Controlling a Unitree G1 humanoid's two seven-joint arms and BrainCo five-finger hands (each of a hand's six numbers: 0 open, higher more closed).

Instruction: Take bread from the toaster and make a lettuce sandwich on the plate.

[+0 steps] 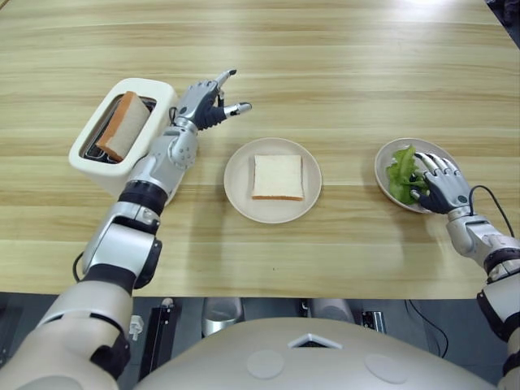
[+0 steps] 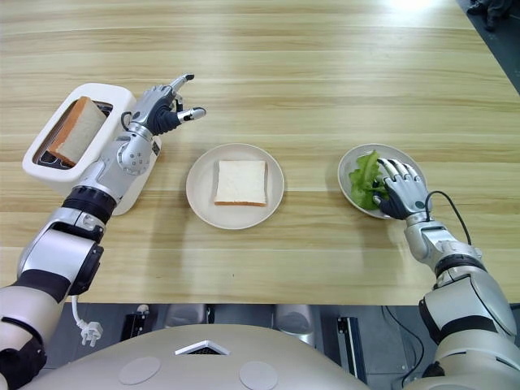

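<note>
On the dish [image 2: 344, 175] right of the plate [image 1: 240, 183], reaches for lettuce [image 1: 400, 172] with right hand [image 1: 443, 188], with bread slice [image 1: 278, 176] lying leftward and left hand [image 1: 207, 104] open by toaster [image 1: 154, 93].

bright even light, glare on the far table [image 1: 349, 49].

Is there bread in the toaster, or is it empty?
Not empty. One slice stands tilted in the toaster slot, sticking up above the top.
</note>
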